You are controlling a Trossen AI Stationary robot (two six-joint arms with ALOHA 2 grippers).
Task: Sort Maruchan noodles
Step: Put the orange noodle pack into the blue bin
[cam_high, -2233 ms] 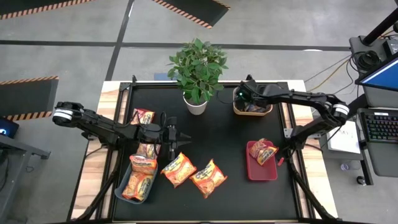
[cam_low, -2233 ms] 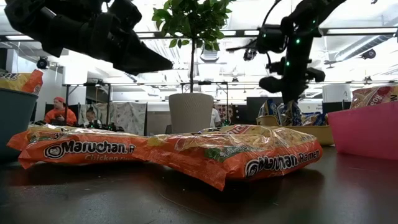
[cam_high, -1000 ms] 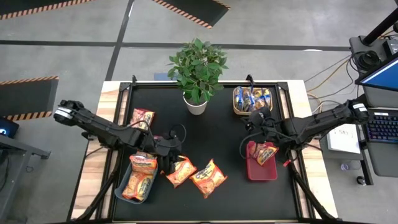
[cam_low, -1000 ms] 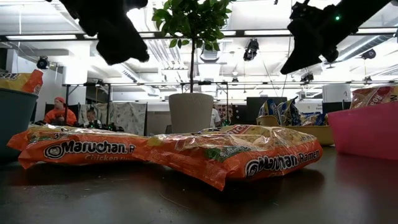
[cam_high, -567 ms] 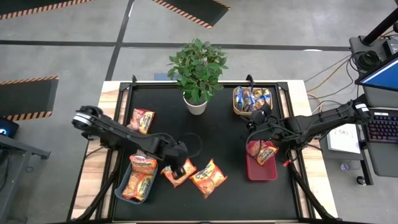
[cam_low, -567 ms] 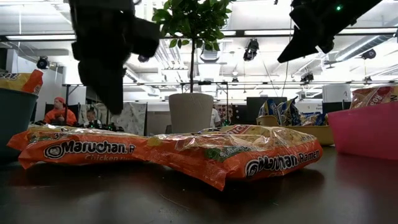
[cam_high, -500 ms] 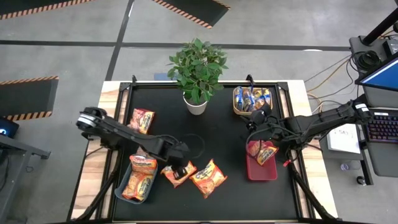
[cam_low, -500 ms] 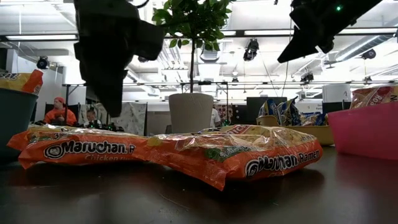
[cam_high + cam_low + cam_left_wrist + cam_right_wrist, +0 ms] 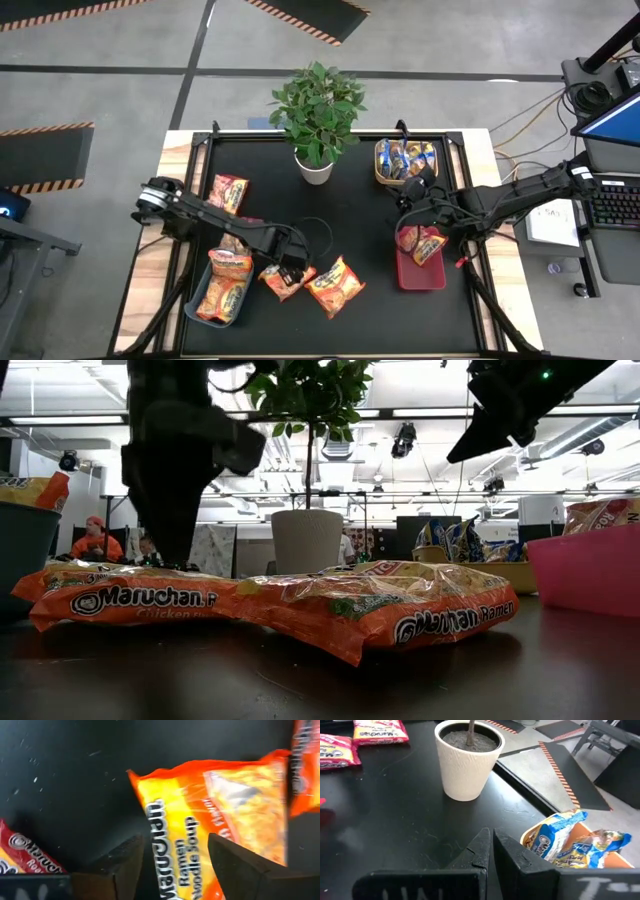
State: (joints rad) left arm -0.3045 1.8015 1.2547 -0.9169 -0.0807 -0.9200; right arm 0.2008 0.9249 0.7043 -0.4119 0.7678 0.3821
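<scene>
My left gripper (image 9: 290,270) points down over the left one of two orange Maruchan packets (image 9: 283,282) lying flat on the black table. In the left wrist view it (image 9: 174,840) is open, one finger beside that packet's left edge, the other over the packet. The second orange packet (image 9: 336,286) lies to its right. Two red-pink packets (image 9: 229,190) lie by the left arm. My right gripper (image 9: 405,215) is shut and hovers at the red bin's far edge, holding nothing (image 9: 492,837). My left gripper comes from above, pointing down, with one open finger over the orange packet (image 9: 165,825) and the other off its edge, lying across it. The packet rests flat on the table. Whether the fingers touch it, I cannot tell.
A grey-blue bin (image 9: 193,305) at the near left holds orange packets. A red bin (image 9: 404,276) holds a red-pink packet. A tan bin (image 9: 381,176) at the far right holds blue-and-yellow packets. A potted plant (image 9: 315,168) stands at the far middle.
My left gripper has moved toward the near edge and the right, tipped to point downward and come down over the left orange packet. My right gripper has stayed about where it was above the red bin's far edge.
</scene>
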